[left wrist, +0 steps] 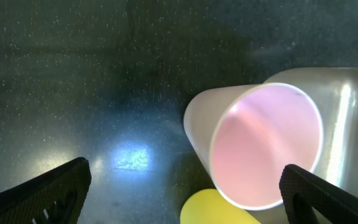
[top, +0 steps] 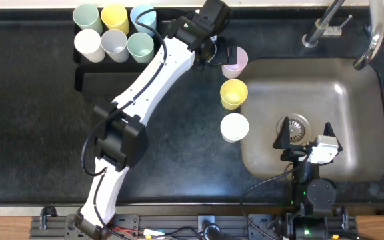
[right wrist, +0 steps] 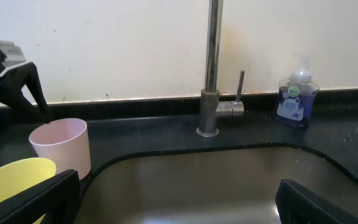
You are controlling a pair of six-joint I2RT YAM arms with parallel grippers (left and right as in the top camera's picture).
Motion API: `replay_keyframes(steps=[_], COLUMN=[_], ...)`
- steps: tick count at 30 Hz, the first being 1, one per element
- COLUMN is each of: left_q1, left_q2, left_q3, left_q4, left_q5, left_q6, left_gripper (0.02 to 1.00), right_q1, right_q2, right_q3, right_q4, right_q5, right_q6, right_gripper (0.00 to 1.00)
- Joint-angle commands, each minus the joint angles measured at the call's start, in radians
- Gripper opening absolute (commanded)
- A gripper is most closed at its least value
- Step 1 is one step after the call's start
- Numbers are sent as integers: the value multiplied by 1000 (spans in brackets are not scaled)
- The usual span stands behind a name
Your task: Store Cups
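1. nearest us, the right gripper [top: 305, 132] hangs over the steel sink [top: 352, 100] by the drain. its fingers are spread wide and hold nothing, and it is well apart from every cup.
2. on the dark speckled worktop [top: 32, 120], along the sink's left rim, three loose cups stand in a row from near to far. first comes a white cup [top: 235, 127], then a yellow cup [top: 233, 93], then the pink cup [top: 235, 61] by the sink's far left corner.
3. the left gripper [left wrist: 185, 169] hovers just above the pink cup, fingers spread and nothing pinched. the cup stands upright with its mouth up, so its long axis is vertical. it lies below and ahead of the pincer, off-centre in the gap and closer to one finger. the left arm is by far the nearer, so we judge the grasp is its job. it probably needs a small sideways shift before it comes down over the wall.
4. the cups look like thin, smooth plastic, tapered and round-rimmed. we expect them to be light and to flex under a hard squeeze.
5. farthest off, toward the worktop's far left corner, a black tray [top: 99, 72] holds six more cups [top: 115, 43] in two rows. we take that to be where the pink cup goes.
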Motion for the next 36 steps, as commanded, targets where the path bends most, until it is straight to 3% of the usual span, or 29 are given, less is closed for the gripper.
replay_keyframes(steps=[1,20,21,23,24,25,28,36], left_q1=[11,19,19,19,19,19,19,64], left_q2=[35,65,65,65,65,65,65,12], left_q3=[21,21,21,21,21,21,21,21], left_q4=[3,24,26,26,26,26,26,14], left_q5=[8,6,6,6,6,7,6,7], left_q6=[-24,-30,-30,-30,-30,-30,-30,-30], left_gripper=[1000,985,860,299,143,82,36,36], right_q1=[-3,-3,-3,-3,-3,-3,-3,-3], right_q2=[-9,-9,-9,-9,-9,-9,-9,-9], right_q3=[-13,-13,-13,-13,-13,-13,-13,-13], right_q4=[5,5,5,5,5,5,5,5], right_q5=[-6,-6,-6,-6,-6,-6,-6,-6], right_q6=[0,0,0,0,0,0,0,0], right_gripper=[998,998,996,998,996,998,998,996])
